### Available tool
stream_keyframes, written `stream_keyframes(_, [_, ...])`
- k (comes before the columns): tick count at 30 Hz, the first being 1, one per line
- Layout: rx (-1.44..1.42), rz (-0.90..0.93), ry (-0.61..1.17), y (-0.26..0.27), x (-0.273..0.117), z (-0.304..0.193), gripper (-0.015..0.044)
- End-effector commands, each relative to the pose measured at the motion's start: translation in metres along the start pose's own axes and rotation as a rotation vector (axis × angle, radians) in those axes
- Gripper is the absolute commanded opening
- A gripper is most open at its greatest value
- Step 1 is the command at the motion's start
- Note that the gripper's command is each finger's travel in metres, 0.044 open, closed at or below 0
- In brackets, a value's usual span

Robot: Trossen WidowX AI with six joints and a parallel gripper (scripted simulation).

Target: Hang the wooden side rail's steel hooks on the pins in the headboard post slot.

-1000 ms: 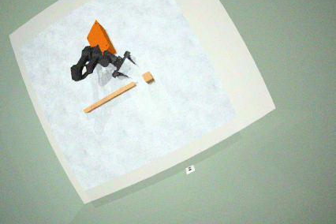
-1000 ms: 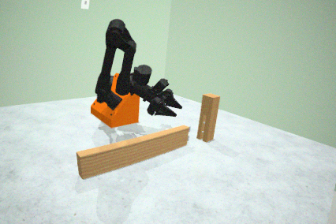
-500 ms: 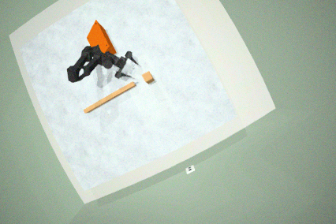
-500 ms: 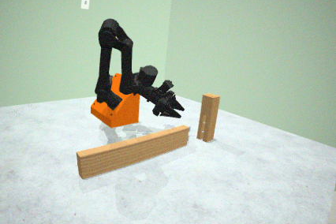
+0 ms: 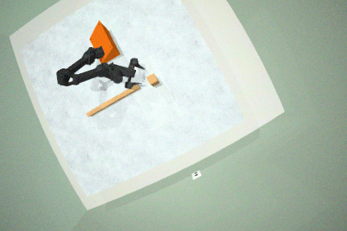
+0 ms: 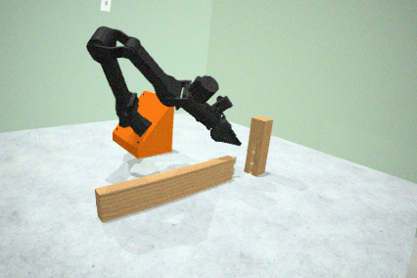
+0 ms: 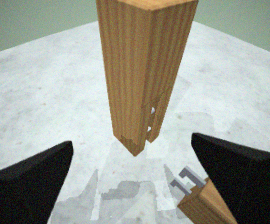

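Note:
The wooden side rail (image 5: 112, 102) (image 6: 166, 187) (image 7: 206, 205) lies on its narrow edge on the table. Two grey steel hooks (image 7: 187, 180) stick out from its near end in the wrist view, apart from the post. The headboard post (image 5: 152, 80) (image 6: 259, 146) (image 7: 136, 60) stands upright beyond that end. Two light pins (image 7: 151, 120) (image 6: 253, 158) show in its slot, low down. My gripper (image 5: 142, 76) (image 6: 236, 141) (image 7: 133, 142) is open and empty, above the table and short of the post. Its right finger in the wrist view overlaps the rail's hooked end.
The orange base block (image 5: 107, 45) (image 6: 159, 131) stands behind the rail, under the arm's rear links. The pale table (image 5: 183, 105) (image 6: 313, 229) carries rail, post and base. The post stands close ahead of the fingers.

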State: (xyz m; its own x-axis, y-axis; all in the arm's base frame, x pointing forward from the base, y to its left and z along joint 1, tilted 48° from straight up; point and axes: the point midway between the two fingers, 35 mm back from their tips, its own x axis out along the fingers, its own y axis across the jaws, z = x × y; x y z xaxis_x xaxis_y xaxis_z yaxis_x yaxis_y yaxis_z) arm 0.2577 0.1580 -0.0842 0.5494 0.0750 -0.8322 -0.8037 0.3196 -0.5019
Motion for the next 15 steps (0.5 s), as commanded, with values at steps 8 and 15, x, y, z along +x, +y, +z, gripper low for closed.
stream_keyframes(8, [-0.102,0.208,0.073,-0.043,-0.044,0.012,0.0440])
stream_keyframes(15, [-0.102,0.208,0.073,-0.043,-0.044,0.012,0.0440])
